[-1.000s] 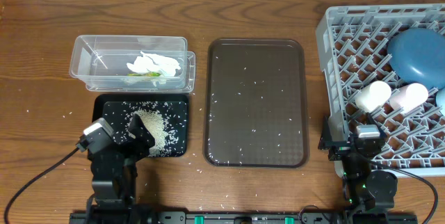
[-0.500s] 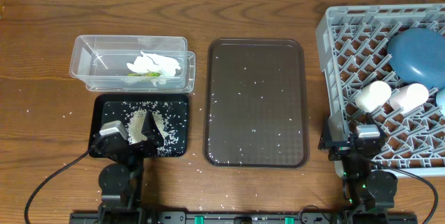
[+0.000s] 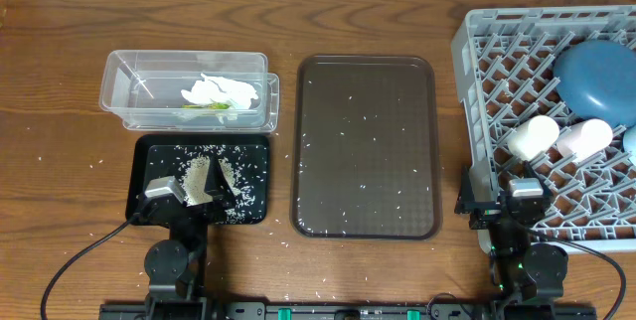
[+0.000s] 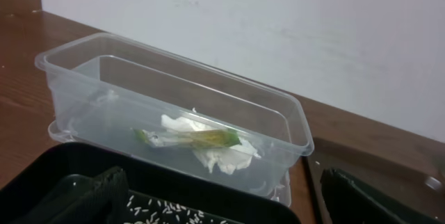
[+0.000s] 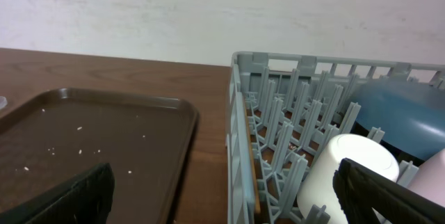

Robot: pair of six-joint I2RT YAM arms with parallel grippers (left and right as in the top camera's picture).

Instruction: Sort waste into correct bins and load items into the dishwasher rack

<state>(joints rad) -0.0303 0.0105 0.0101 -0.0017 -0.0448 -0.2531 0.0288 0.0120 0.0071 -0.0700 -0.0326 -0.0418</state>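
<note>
Dishwasher rack (image 3: 487,111), right of the brown serving tray (image 3: 368,146): holds large blue bowl (image 3: 596,77), white cup (image 3: 532,136) and pink cup (image 3: 584,138), cups lying among the pegs, presumably to stay put.

Clear tub (image 3: 119,91), left of that tray, towards the back: holds crumpled tissue (image 3: 221,89) and snack wrapper (image 3: 212,107), apparently kept apart from food waste.

Black tray (image 3: 149,151), left of the brown tray, nearer: carries rice (image 3: 214,176); stray grains lie on worktop (image 3: 60,161).

Left hand (image 3: 191,189), over the black tray: wide open, empty.

Right hand (image 3: 497,201), right of the brown tray: wide open, empty.
</note>
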